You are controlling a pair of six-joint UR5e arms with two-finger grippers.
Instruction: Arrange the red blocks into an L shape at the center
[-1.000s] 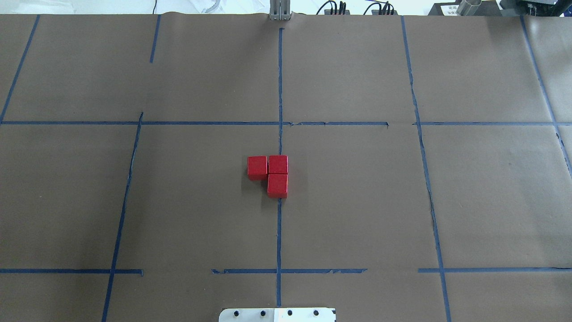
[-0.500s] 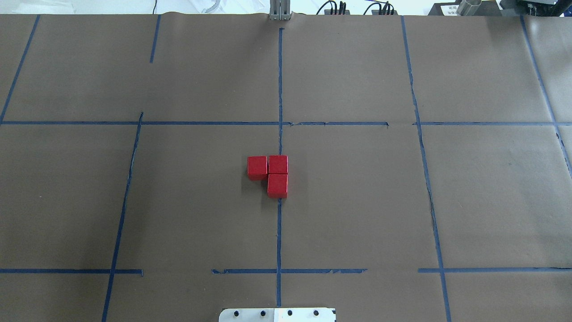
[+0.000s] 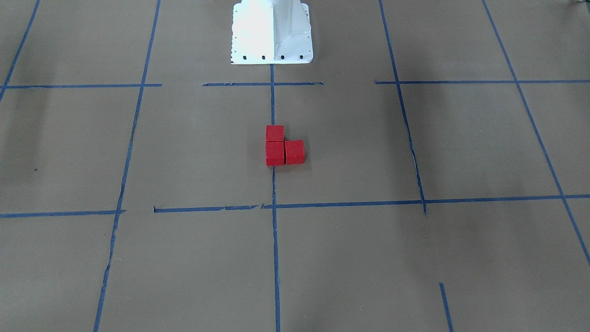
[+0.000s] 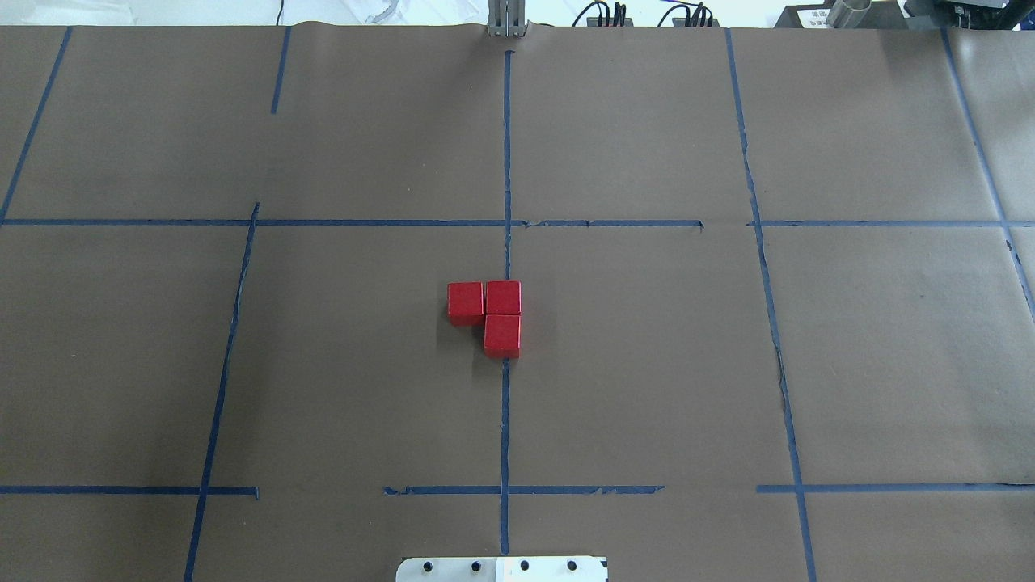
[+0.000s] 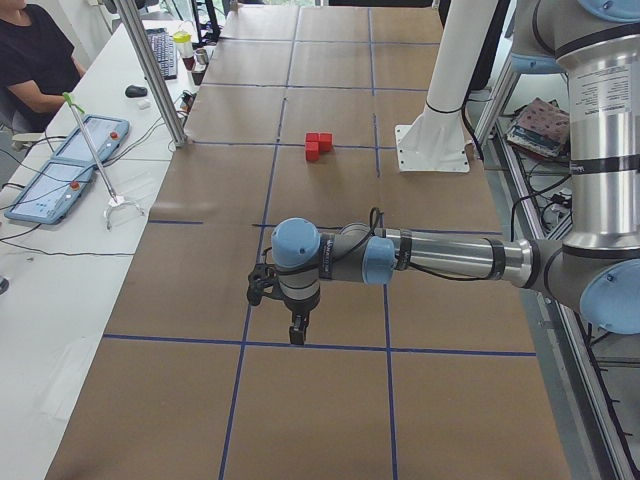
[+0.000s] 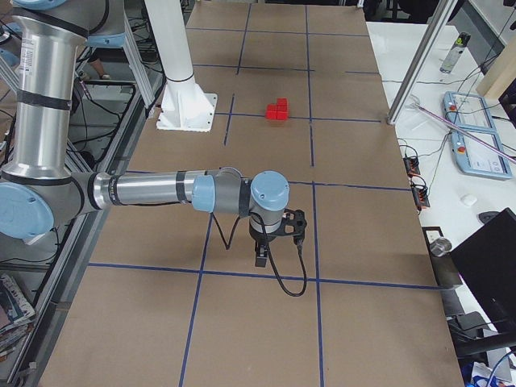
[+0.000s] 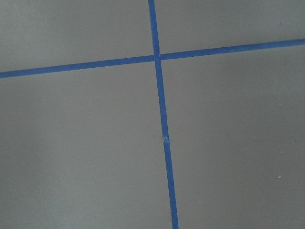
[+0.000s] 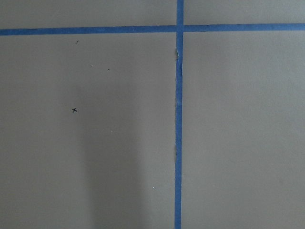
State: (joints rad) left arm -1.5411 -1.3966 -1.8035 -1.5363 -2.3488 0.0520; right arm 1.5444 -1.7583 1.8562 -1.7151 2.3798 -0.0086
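Three red blocks sit touching in an L at the table's center in the overhead view: one on the left (image 4: 465,301), one at the corner (image 4: 503,297), one nearer the robot (image 4: 501,334). They also show in the front-facing view (image 3: 275,153), the left view (image 5: 318,146) and the right view (image 6: 278,110). The left gripper (image 5: 297,335) points down over the paper, far from the blocks. The right gripper (image 6: 261,256) does the same at the other end. I cannot tell whether either is open or shut. Both wrist views show only paper and tape.
Brown paper with a blue tape grid (image 4: 506,162) covers the table. The white robot base (image 3: 271,32) stands at the near middle edge. A metal post (image 5: 150,75) and a control tablet (image 5: 62,180) stand along the operators' side, where a person (image 5: 30,60) sits.
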